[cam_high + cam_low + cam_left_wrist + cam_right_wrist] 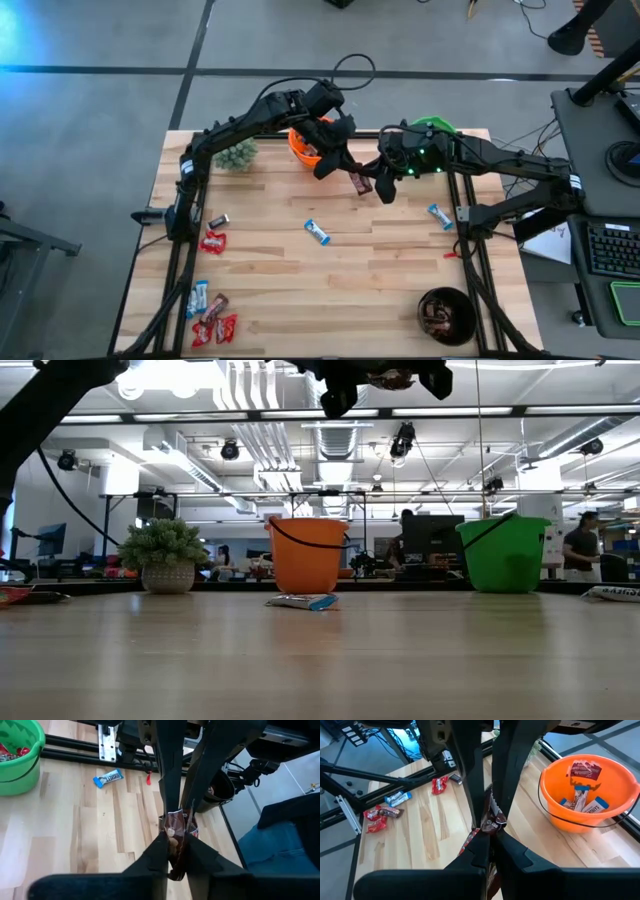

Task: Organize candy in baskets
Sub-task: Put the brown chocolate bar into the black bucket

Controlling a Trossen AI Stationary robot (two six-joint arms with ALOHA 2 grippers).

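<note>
A dark brown candy bar [361, 183] hangs in the air over the far middle of the table, between my two grippers. My left gripper [338, 166] comes at it from the far left and is shut on it. My right gripper [381, 184] comes at it from the right and is also shut on it. The orange basket [303, 147] stands just behind my left gripper and holds several bars. The green basket [437, 128] stands at the far right under my right arm. The black basket [447, 315] stands at the near right. My left gripper pinches one end of the brown bar [176, 854] between its two fingers, slanting down from the table's far side. The bar is lifted clear of the table. My right gripper pinches the bar near the same end [490, 826] between its two fingers, slanting down from the table's right. The bar hangs from the two grippers toward the near side.
Loose candy lies about: a light blue bar [317, 232] at the middle, another [440, 215] at the right, a red one [212, 242] and a brown one [218, 220] at the left, and a heap [212, 316] at the near left. A fuzzy plant [237, 153] stands at the far left.
</note>
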